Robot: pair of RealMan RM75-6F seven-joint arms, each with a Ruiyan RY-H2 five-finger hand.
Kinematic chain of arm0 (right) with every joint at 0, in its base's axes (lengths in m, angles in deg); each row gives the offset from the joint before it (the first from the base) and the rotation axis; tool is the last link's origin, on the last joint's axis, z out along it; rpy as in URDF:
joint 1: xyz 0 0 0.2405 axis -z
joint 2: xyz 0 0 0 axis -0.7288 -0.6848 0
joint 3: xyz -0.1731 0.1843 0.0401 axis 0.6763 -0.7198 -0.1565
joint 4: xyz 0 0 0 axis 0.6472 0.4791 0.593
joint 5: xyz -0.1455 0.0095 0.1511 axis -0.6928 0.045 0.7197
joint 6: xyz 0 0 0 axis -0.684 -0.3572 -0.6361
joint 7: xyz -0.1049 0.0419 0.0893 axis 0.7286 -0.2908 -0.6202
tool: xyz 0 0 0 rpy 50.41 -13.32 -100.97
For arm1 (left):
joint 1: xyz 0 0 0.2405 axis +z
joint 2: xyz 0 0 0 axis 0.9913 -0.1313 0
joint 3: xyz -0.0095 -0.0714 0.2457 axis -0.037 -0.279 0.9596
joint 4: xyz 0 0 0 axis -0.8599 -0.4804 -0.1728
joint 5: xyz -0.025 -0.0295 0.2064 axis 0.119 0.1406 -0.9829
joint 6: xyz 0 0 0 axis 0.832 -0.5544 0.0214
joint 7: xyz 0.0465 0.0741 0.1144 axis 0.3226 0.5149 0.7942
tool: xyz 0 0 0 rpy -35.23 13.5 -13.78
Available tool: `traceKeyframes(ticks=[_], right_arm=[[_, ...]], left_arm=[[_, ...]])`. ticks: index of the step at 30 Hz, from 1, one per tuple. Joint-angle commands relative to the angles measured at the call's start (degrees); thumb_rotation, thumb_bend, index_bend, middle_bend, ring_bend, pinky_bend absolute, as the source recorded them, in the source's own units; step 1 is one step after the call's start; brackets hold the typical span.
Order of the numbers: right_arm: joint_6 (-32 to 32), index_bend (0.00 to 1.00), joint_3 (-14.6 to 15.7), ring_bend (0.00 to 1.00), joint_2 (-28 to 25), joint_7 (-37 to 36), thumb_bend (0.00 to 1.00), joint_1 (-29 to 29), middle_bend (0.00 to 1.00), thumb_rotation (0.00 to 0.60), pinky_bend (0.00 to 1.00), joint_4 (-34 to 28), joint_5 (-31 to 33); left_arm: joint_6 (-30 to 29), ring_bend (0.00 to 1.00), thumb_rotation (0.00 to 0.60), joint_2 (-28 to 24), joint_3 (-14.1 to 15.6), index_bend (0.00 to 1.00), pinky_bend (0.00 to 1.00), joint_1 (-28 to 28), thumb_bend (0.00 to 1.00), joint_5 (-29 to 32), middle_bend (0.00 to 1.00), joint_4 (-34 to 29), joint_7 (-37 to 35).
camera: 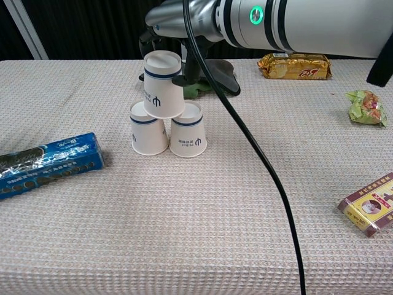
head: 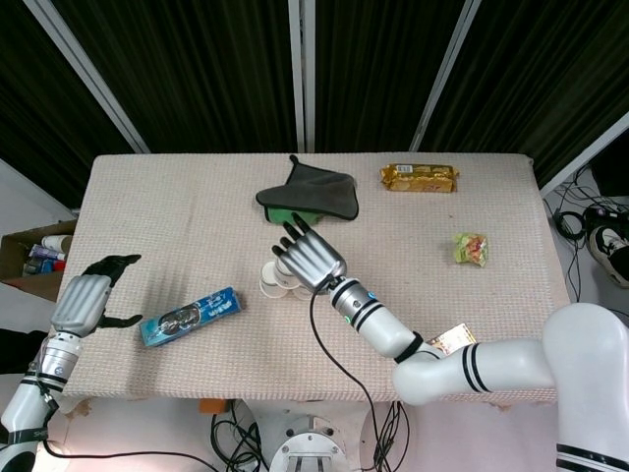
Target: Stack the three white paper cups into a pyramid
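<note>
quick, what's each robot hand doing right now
Left robot hand: open, holding nothing.
Right robot hand: over the top cup; grip cannot be told.
</note>
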Motion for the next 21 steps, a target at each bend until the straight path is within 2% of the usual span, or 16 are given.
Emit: traceKeyframes(ticks=[1,9,13,18,21], right_arm=[[-0.06,0.20,0.12,0.05,-0.05,-0.19,0.37,-0.12,0.26,0.600,0.00,-0.05,-0.09],[-0.64,0.16,0.75,0.05,-0.57,-0.52,0.37,-0.38,0.25,0.600,0.00,-0.85,-0.22],[-3.27,0.11,0.90,0.04,-3.13,-1.50,0.37,1.12,0.20,0.600,0.00,-4.73,-2.44],[-10.82,0.09,3.21,0.04,-10.85,-6.45,0.37,8.59,0.19,0.600,0.00,-13.00,-9.55],[-17.76,0.09,6.37,0.04,-15.02,-12.72,0.37,16.36,0.20,0.600,0.00,-15.57,-18.47]], left_arm=[[0.06,0.13,0.600,-0.02,0.02,0.13,0.20,-0.01,0.10,0.00,0.18,0.03,0.03],[0.20,0.13,0.600,-0.09,0.13,0.13,0.20,0.04,0.10,-0.03,0.18,0.10,-0.11],[-0.38,0.13,0.600,-0.03,0.02,0.13,0.20,0.22,0.10,-0.27,0.18,0.62,-0.22],[-2.39,0.13,0.600,1.45,-0.28,0.13,0.20,1.08,0.10,0.21,0.18,3.49,1.47],[-3.34,0.13,0.600,2.58,-0.31,0.14,0.20,1.73,0.10,0.55,0.18,5.87,1.58]])
